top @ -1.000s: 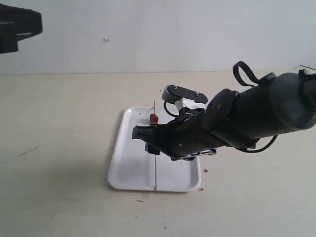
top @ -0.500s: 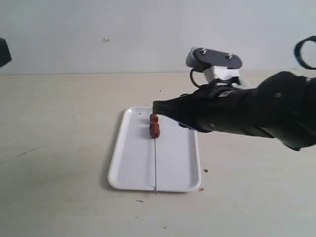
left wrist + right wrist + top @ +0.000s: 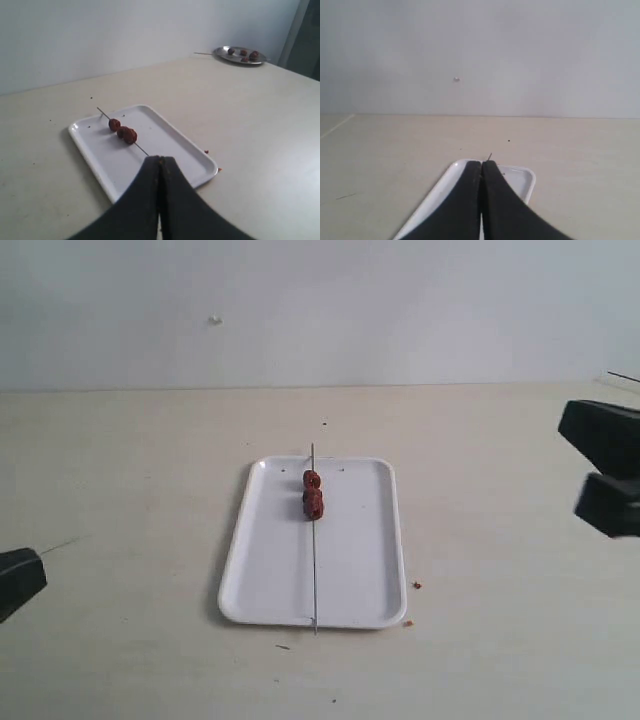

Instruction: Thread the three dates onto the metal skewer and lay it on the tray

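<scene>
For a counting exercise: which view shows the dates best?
The left wrist view: the three dates appear largest and countable along the metal skewer. The exterior view shows them smaller, as one clump. The right wrist view hides them behind its jaws.

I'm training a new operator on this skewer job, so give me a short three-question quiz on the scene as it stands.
1. True or false: the dates are threaded on the skewer, which lies on the tray.
2. Multiple choice: the fingers of the left gripper are A) wide open, B) closed together with nothing between them, C) clamped on the skewer.
3. Fill in: in the left wrist view, spare dates sit far across the table on a round metal ___.

Key: 1 true; 2 B; 3 plate.
</scene>
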Motion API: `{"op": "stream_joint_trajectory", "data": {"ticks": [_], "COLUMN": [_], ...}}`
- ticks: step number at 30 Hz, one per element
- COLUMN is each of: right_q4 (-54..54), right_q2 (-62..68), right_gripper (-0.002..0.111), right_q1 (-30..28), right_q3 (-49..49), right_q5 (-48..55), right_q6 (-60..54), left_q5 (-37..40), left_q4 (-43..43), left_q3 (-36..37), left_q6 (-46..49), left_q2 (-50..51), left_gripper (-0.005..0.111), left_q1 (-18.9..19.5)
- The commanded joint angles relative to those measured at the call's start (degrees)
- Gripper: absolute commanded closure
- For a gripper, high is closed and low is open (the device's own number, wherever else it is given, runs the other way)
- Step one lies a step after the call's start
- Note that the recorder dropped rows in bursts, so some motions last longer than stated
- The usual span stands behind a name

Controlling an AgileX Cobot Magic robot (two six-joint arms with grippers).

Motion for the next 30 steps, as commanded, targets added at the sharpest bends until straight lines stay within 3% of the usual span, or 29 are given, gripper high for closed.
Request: {"op": "stream_joint_trajectory", "data": {"ticks": [1, 15, 17, 24, 30], "right_q4": [-0.08, -0.73, -0.95, -1.47, -1.58], "right_q2": [-9.48, -16.66, -18.20, -29.00, -32.01], "right_gripper": [0.108, 0.108, 0.108, 0.108, 0.108], "right_q1": [0.10, -0.09, -3.28, -26.33, -30.32], "right_q3": [2.65, 2.65, 2.65, 3.76, 3.94], "right_q5": [3.88, 3.95, 4.44, 9.45, 12.35], "right_q6": [-0.91, -1.41, -3.62, -5.97, -17.04], "left_q5": [-0.28, 0.70, 0.80, 0.80, 0.80], "left_q4": [-0.07, -0.07, -0.07, -0.07, -0.07], "left_q3": [1.34, 1.34, 1.34, 1.34, 1.34], "left_q6": [0.43, 0.43, 0.43, 0.43, 0.43], "left_q2": [-0.31, -0.31, -0.31, -0.31, -0.31], "left_gripper": [0.107, 0.107, 0.107, 0.107, 0.107], "left_q1": [0.08, 0.08, 0.08, 0.08, 0.08]}}
